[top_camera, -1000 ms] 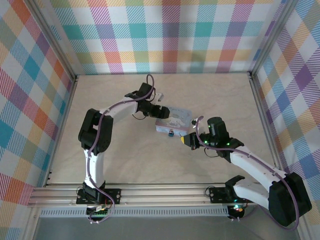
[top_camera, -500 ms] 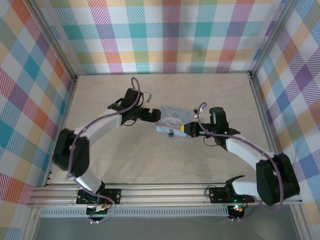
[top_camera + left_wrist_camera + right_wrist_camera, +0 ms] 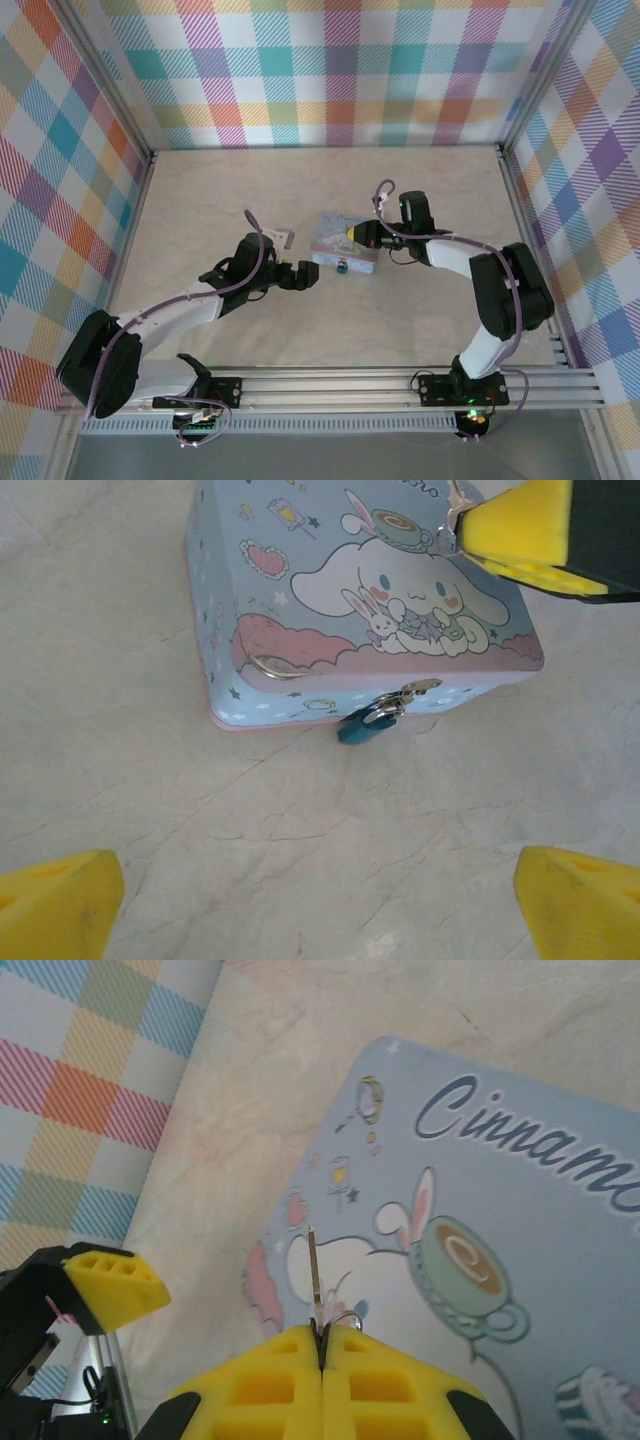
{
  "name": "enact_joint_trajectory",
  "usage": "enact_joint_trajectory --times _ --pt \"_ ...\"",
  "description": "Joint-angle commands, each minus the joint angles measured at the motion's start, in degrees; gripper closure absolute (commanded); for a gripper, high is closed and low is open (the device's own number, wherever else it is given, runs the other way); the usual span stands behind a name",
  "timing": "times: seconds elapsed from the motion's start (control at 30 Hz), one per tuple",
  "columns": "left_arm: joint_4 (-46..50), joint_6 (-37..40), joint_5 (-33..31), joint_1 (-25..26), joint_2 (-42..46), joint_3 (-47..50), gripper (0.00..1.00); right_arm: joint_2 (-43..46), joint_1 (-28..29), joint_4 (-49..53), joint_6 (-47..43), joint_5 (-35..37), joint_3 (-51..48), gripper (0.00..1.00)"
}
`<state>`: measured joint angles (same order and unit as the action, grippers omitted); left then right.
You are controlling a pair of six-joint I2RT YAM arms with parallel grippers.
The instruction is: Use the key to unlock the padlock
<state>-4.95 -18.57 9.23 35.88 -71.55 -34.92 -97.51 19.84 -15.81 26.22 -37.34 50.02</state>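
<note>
The small teal padlock [image 3: 362, 727] hangs from the hasp on the front of the light-blue cartoon tin [image 3: 370, 590], and it appears as a blue speck [image 3: 343, 267] on the tin's near side from above. My right gripper [image 3: 322, 1335] is shut on the key [image 3: 314, 1272], whose thin blade sticks out past the fingertips over the tin's lid [image 3: 500, 1210]. From above, the right gripper [image 3: 352, 235] hovers over the tin's top. My left gripper [image 3: 320, 910] is open with only bare table between its fingers, a short way in front of the padlock. In the top view, the left gripper [image 3: 300, 277] sits left of the tin.
The tin [image 3: 345, 250] stands mid-table on a pale marble-like surface. Plaid walls [image 3: 330, 70] close in the back and both sides. A metal rail [image 3: 330, 385] runs along the near edge. One yellow finger of the left gripper [image 3: 110, 1285] lies left of the tin.
The left gripper moved from the tin's left edge to its near-left side and opened a little wider. The right gripper moved up and left, from beside the padlock to over the lid.
</note>
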Motion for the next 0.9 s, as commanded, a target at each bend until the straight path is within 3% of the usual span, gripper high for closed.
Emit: enact_joint_trajectory --times 0.0,0.3,0.87 --pt "-6.3 -2.1 -2.0 1.1 -0.3 0.4 0.0 -2.2 -0.2 0.3 0.1 0.6 1.6 1.0" --pt "-10.5 -1.0 -1.1 2.9 -4.8 0.0 0.0 -2.4 -0.1 0.7 1.8 -0.3 -1.4 1.0" --pt "-13.7 2.9 -2.4 10.5 -20.2 -6.9 0.11 -0.4 1.2 -1.3 4.6 0.5 -8.1 1.0"
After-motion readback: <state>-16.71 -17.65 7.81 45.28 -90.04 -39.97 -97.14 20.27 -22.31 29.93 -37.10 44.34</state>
